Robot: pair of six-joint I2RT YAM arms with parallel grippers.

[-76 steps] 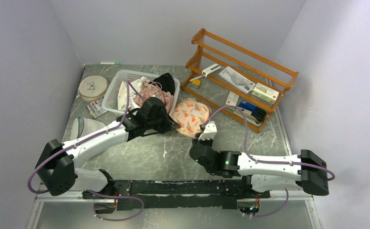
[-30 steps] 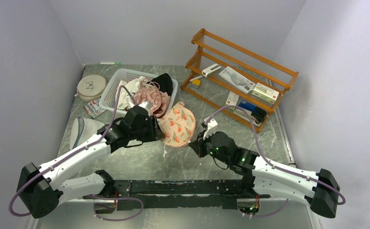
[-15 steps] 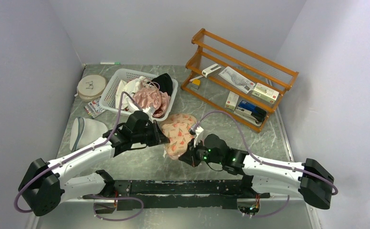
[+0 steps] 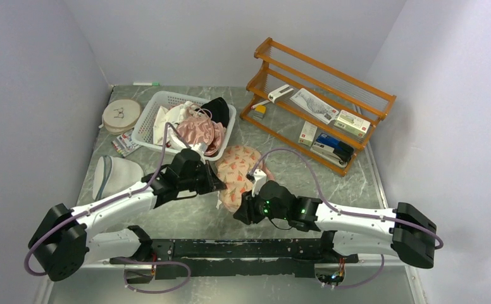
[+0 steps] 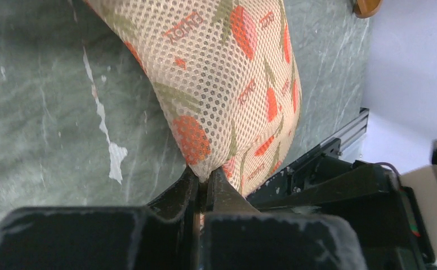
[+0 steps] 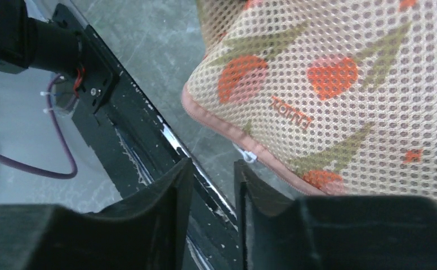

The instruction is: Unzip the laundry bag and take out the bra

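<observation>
Bag (image 4: pixel 235 174) at mid-table (image 4: pixel 350 183), its edge clamped by the left gripper (image 5: pixel 204 181). Right gripper (image 6: pixel 213 169), fingers parted and empty, should close squarely on the white zip pull (image 6: pixel 249 155) just ahead, then draw along the edging.

The laundry bag (image 4: pixel 236 172) hides its inside, its near end sits behind the right gripper (image 4: pixel 240 213) from above, and both wrist cameras crop its far side.

pale lilac walls (image 4: pixel 230 38) enclose a green marble table (image 4: pixel 186 212).
</observation>
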